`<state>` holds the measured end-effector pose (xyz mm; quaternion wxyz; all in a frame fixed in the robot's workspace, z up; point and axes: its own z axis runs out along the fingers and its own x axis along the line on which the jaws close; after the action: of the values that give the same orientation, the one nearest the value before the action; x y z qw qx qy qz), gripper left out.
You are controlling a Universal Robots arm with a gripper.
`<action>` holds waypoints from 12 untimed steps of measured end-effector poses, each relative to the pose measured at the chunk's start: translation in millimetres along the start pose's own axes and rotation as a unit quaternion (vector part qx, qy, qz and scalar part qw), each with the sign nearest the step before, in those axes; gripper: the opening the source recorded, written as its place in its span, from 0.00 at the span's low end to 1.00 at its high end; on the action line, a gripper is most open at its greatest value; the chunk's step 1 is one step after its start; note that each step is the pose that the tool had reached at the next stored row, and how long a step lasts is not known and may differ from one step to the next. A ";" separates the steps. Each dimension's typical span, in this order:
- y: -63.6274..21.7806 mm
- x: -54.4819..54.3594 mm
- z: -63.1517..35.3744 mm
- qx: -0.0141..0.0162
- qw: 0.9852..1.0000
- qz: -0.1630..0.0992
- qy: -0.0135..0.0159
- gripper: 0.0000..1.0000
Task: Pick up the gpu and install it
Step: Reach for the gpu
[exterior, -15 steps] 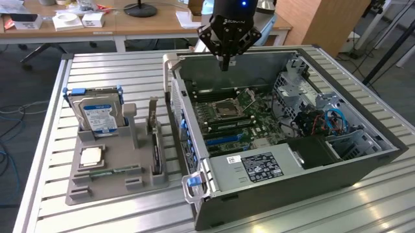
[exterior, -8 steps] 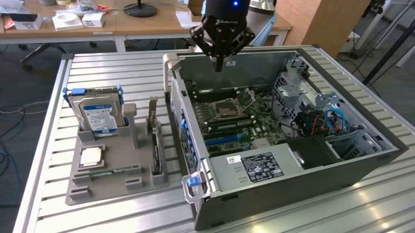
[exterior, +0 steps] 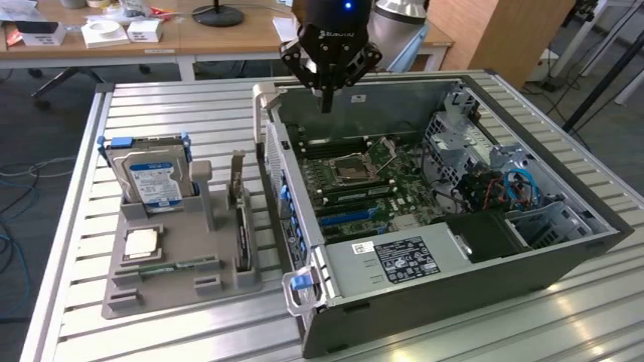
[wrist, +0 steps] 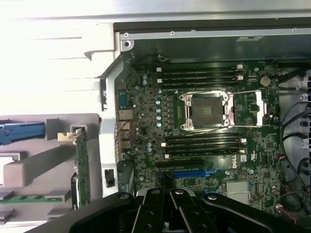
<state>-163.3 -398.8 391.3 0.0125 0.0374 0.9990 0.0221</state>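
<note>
The gpu [exterior: 241, 226] stands edge-on in a slot of the grey holder [exterior: 161, 290], left of the open computer case, with its grey bracket strip [exterior: 237, 162] at the far end. In the wrist view the gpu [wrist: 82, 167] is a thin green-edged card beside the case wall. My gripper [exterior: 325, 104] hangs above the far part of the case, over the motherboard [exterior: 363, 177] and well away from the card. Its fingers are shut together to a point and hold nothing. The gripper [wrist: 170, 201] is dark against the blue slot [wrist: 189, 172].
The holder also carries a silver blue-labelled hard drive [exterior: 153, 181], a processor chip [exterior: 141, 241] and a green memory stick [exterior: 166, 265]. The case [exterior: 453, 271] lies open on a slatted metal table [exterior: 181, 105]. Cables and drive cages [exterior: 503, 188] crowd its right side.
</note>
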 end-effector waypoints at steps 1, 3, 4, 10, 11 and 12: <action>-0.2 2.5 0.0 0.000 1.000 0.000 0.000 0.10; -0.5 7.1 -0.1 0.000 1.000 0.000 0.000 0.10; -0.7 9.4 -0.1 0.000 1.000 0.000 0.000 0.10; -1.8 24.8 -0.2 0.000 1.000 0.000 0.000 0.10; -1.9 27.5 -0.3 0.000 1.000 0.000 0.000 0.10; -2.1 30.2 -0.4 0.000 1.000 0.000 0.000 0.10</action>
<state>-193.6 -398.7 390.9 0.0125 0.0374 0.9990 0.0221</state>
